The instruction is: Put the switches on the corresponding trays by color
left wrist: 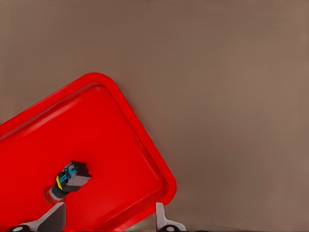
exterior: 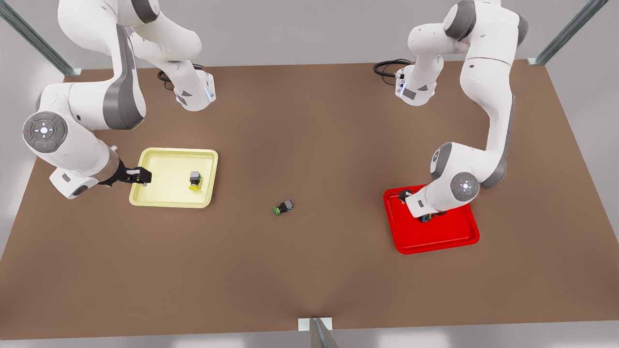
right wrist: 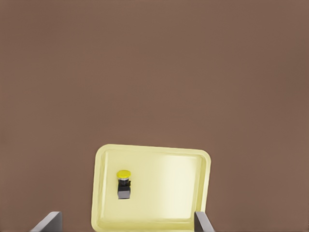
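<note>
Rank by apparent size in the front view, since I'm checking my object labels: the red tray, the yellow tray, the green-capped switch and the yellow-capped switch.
1. Red tray and yellow tray: alike, can't separate them.
2. Green-capped switch and yellow-capped switch: both tiny, too close to rank.

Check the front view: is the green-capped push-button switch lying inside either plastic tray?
No, the green-capped push-button switch lies on the bare brown table, between the pale yellow tray and the bright red tray.

Right gripper point(exterior: 141, 176): fingers spread apart, forearm low and near horizontal. Left gripper point(left wrist: 108, 223): fingers parted, wrist angled steeply downward, elbow raised.
</note>
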